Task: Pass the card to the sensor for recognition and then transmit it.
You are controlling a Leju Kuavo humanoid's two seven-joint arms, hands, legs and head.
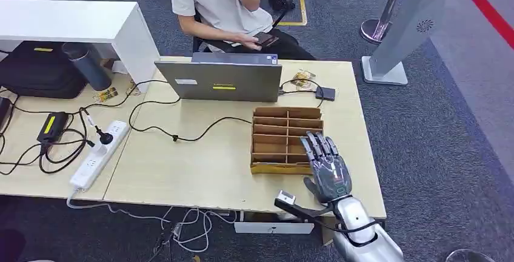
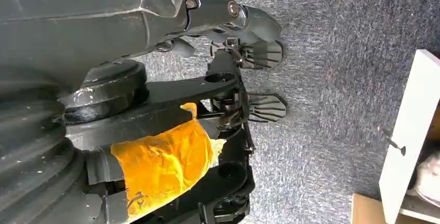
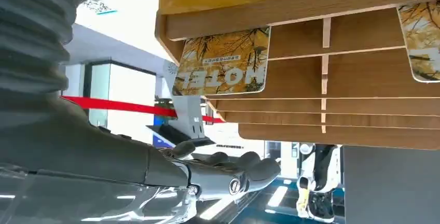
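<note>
A wooden slotted box (image 1: 286, 139) stands on the table's right half. In the right wrist view a yellow HOTEL card (image 3: 223, 63) stands in one of the slots of the box (image 3: 332, 79), and a second card (image 3: 423, 42) shows at the picture's edge. My right hand (image 1: 327, 168) hovers at the box's near right corner, fingers stretched and apart, holding nothing; its fingers (image 3: 228, 175) are apart from the cards. My right wrist camera, on a black bracket fixed to my right arm, is above the table's front edge, just left of my right wrist. My left hand (image 2: 218, 11) hangs over the carpet, holding nothing.
A grey laptop (image 1: 219, 80) stands behind the box, with a person seated beyond it holding a phone (image 1: 265, 39). Cables, a power strip (image 1: 100, 153) and a black adapter (image 1: 53, 126) lie on the left. The table's right edge (image 1: 370, 153) is close to my right hand.
</note>
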